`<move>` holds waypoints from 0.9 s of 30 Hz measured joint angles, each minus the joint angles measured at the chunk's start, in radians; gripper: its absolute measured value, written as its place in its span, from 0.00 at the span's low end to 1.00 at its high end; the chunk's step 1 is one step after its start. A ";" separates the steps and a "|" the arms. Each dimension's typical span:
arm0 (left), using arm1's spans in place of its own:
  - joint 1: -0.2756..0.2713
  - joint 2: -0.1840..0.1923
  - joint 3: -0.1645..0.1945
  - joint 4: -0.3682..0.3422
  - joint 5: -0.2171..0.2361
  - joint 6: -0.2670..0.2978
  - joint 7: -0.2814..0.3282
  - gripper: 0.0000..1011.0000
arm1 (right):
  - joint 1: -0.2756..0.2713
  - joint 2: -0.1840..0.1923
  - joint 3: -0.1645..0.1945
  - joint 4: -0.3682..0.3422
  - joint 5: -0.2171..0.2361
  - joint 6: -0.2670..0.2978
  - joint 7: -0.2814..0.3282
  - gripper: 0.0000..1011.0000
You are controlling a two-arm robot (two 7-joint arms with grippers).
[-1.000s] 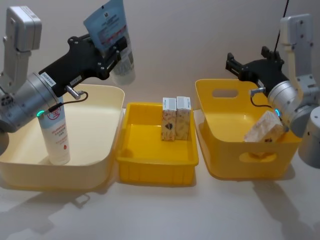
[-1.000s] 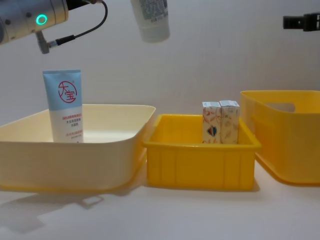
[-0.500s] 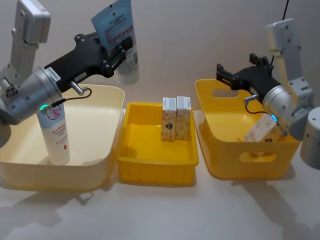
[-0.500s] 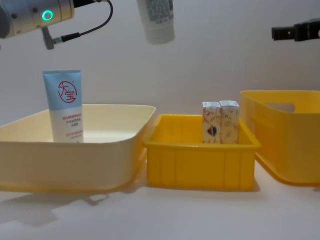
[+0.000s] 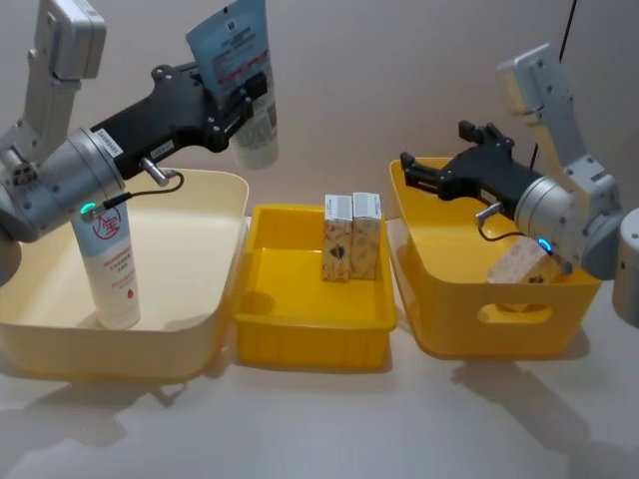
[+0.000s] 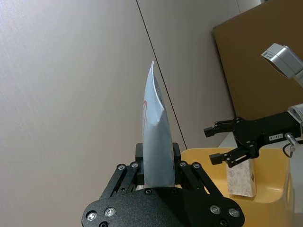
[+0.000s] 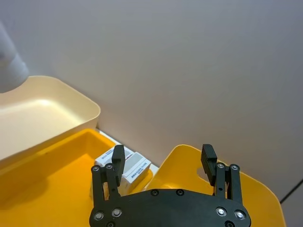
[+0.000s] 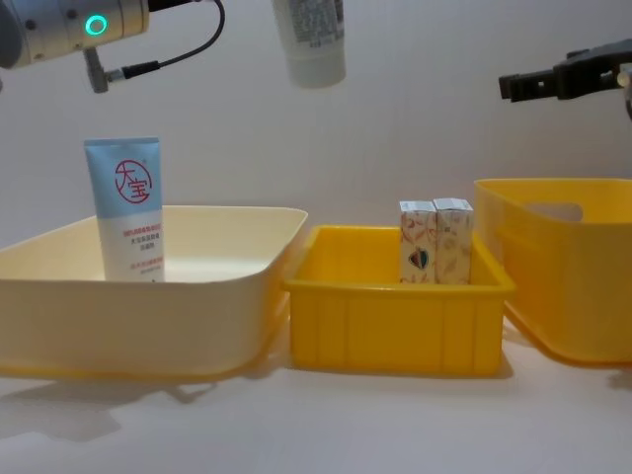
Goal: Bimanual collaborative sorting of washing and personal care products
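I had the blue-and-white tube (image 5: 228, 50) clamped in the left gripper (image 5: 243, 100), high over the cream tub's (image 5: 228, 182) far corner, ready to sort.
Its flat blue end, labelled red and white, pointed up, the white cap down. The right gripper (image 5: 411, 172) hovered with jaws apart by the yellow basket's (image 5: 449, 321) inner rim, pointing level, higher than the two patterned cartons (image 5: 351, 236).

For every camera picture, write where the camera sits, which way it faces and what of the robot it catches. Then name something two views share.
Head view: on the head, facing forward and down at the yellow tray; both arms show.
Chest view: lower, facing across the table; the left arm and right gripper show high up.
Left wrist view: looks along the left gripper, shut on the pouch.
Right wrist view: looks past the open right gripper to the cartons.
Shared: head and chest both show the standing tube.
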 joint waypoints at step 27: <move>-0.005 0.008 0.008 -0.001 -0.008 0.009 0.003 0.29 | -0.014 0.022 -0.040 -0.039 0.057 -0.047 0.095 0.99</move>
